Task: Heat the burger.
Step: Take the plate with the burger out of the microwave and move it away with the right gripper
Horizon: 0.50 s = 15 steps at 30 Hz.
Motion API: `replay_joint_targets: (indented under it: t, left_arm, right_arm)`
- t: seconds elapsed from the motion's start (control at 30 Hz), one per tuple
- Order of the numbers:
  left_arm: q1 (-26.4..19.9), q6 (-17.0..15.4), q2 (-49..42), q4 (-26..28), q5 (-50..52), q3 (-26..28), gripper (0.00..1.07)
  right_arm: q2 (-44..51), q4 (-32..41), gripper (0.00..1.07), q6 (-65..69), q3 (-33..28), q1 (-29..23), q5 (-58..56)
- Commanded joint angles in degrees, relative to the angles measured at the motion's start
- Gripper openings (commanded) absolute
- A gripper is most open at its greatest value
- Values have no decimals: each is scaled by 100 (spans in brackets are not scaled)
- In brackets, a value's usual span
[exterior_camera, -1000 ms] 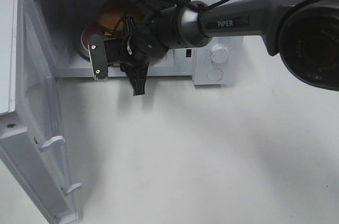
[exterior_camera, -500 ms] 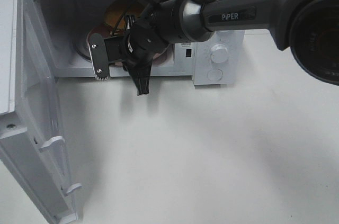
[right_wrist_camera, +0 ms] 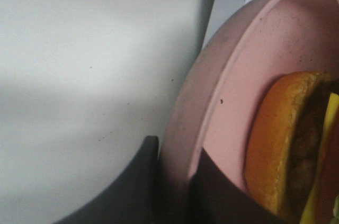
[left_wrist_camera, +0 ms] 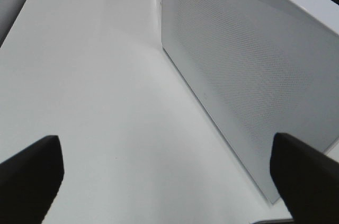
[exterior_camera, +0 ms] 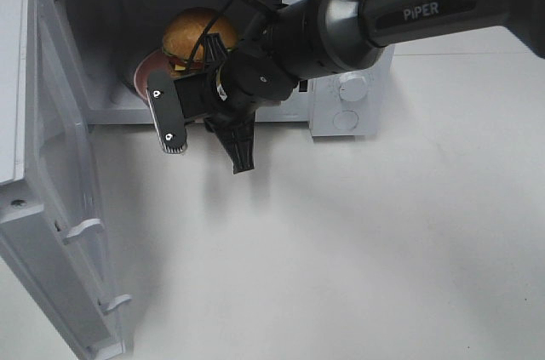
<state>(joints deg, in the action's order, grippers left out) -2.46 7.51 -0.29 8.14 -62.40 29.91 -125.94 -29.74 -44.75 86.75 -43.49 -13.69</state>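
Moved: right gripper [right_wrist_camera: 175, 181] swung lower — burger [exterior_camera: 194, 34] now uncovered in microwave [exterior_camera: 341, 113]
Grip: clamped on pink plate [right_wrist_camera: 212, 102] rim
Left gripper [left_wrist_camera: 164, 173]: spread wide, empty

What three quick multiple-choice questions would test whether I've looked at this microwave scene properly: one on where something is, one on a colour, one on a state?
1. Where is the burger?
A. On the table
B. Inside the microwave
C. On top of the microwave

2. What colour is the plate?
A. Pink
B. Blue
C. White

3. How is the microwave door?
A. Shut
B. Removed
C. Swung open

Answers: 1 B, the overhead view shows the bun within the oven cavity. 2 A, the right wrist view shows a pink rim pinched by the right gripper. 3 C, the door stands out to the left.
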Motion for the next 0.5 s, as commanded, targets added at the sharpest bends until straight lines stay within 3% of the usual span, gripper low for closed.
replay_joint_targets:
  t: [0.03, 0.5]
  left_arm:
    - [-11, -11, -34, 0, 69, -6, 98]
    - [-11, -11, -34, 0, 69, -6, 98]
  right_arm:
    - [292, -166, 0, -29, -160, -11, 470]
    - [1243, -321, 0, 80, -1461, -11, 1003]
